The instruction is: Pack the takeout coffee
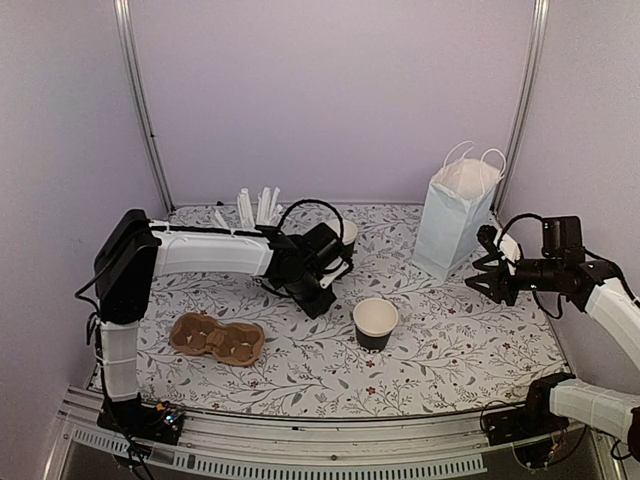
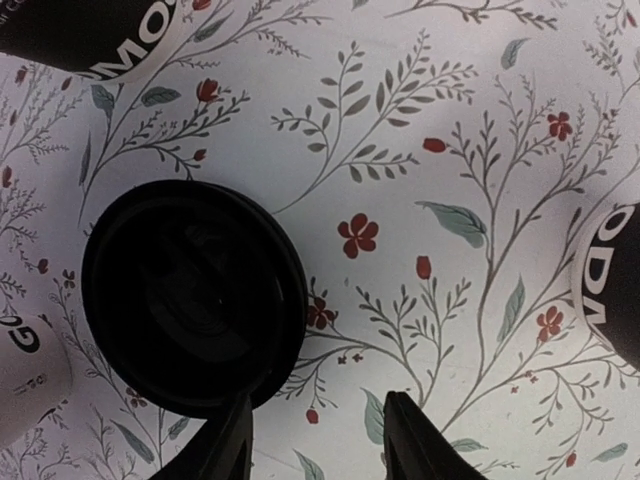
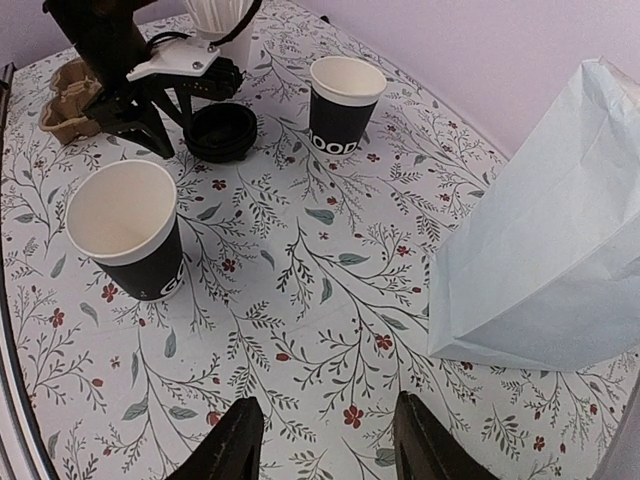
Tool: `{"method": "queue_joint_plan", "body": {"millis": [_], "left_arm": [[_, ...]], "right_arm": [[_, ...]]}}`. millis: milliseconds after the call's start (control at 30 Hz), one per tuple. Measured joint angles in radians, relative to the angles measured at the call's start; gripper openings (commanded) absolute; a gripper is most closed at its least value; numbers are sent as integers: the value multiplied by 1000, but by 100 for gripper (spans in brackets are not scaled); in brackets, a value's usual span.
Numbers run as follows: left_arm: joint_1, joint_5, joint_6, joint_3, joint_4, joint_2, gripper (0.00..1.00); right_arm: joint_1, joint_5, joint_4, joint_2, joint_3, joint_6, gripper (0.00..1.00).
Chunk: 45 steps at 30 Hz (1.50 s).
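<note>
Reading the top view, I judge the lidding step is in hand: one takeout coffee (image 1: 375, 322) stands open on the table (image 1: 450, 340), the other cup (image 1: 347, 232) half hidden behind the left arm (image 1: 210, 252). On the left wrist, the left tool (image 2: 318, 405) hangs half open and empty, the black lid (image 2: 195, 295) just beside it, so the next move calls for centring on it. On the right wrist, the right tool (image 3: 325, 430) is parted on nothing too, and the top of the bag (image 3: 540, 260) is cut off.

- Pale lilac walls (image 1: 330, 90) close in the back and both sides, plain and softly lit.
- Two slim metal posts (image 1: 140, 100) rise at the back corners.
- The table (image 1: 450, 350) wears a white cloth printed with grey-green sprigs and small red flowers.
- An aluminium rail (image 1: 300, 450) runs along its near edge.
</note>
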Motion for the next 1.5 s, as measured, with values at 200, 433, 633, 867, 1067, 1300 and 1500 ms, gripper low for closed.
{"method": "queue_joint_plan", "body": {"millis": [200, 433, 633, 867, 1067, 1300, 1500], "left_arm": [[27, 2, -18, 52, 1, 13, 44], [49, 24, -28, 174, -38, 79, 45], [61, 65, -58, 241, -90, 141, 52], [65, 72, -92, 307, -151, 188, 44], [67, 75, -108, 351, -186, 213, 40], [68, 79, -116, 360, -210, 236, 36], [68, 91, -120, 360, -216, 241, 30]], "right_arm": [[-1, -19, 23, 34, 0, -7, 47], [-1, -46, 24, 47, 0, -26, 47], [-1, -53, 22, 57, 0, -32, 47], [0, -55, 22, 57, 0, -40, 47], [11, -55, 22, 57, 0, -43, 47], [13, -54, 22, 57, 0, -46, 47], [16, -53, 22, 57, -1, -47, 47]]}}
